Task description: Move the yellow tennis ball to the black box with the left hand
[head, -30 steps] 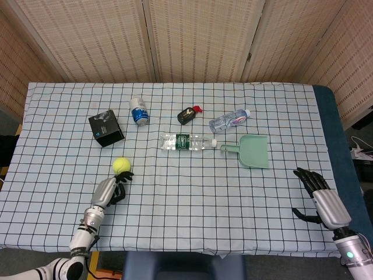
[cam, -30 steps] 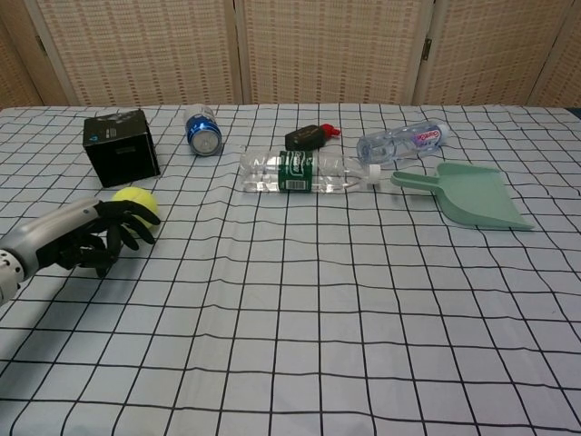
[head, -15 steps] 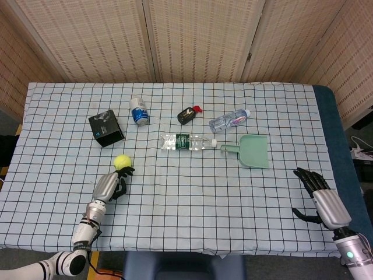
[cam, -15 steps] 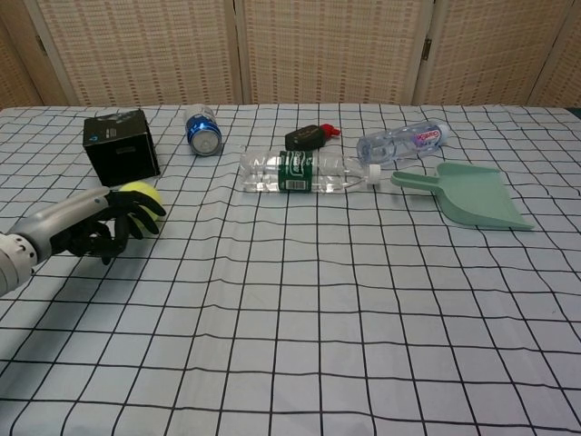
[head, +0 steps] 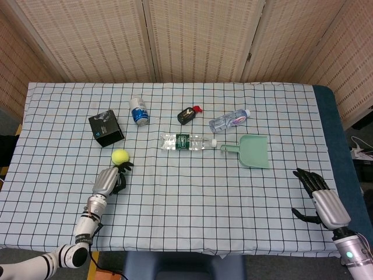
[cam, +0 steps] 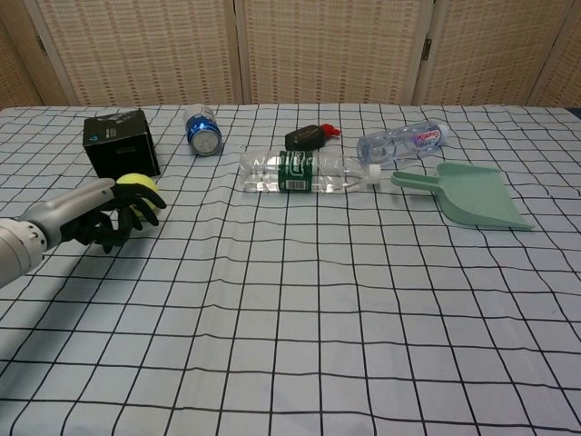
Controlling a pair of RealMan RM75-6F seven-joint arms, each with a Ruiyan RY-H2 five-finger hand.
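From the head view, your left hand (head: 106, 181) lies low on the bench (head: 175, 216), which wears a white cloth with a black grid, and its dark fingers (head: 123, 170) curl up against the yellow tennis ball (head: 120, 156) just beyond them; whether they actually grip it you cannot tell from here. The black box (head: 106, 128) stands further out past the ball, slightly left of the fingers. Your right hand (head: 324, 201) rests at the far right edge, fingers spread and holding nothing. Woven folding screens (head: 192, 38) close off the room behind the bench. From the chest view, your left hand (cam: 86, 216) reaches in from the left and its fingers (cam: 136, 206) wrap partly around the ball (cam: 136, 188), which sits just in front of the box (cam: 120, 143). A clear bottle (cam: 307, 171) and a green dustpan (cam: 467, 195) lie well off to the right of those fingers.
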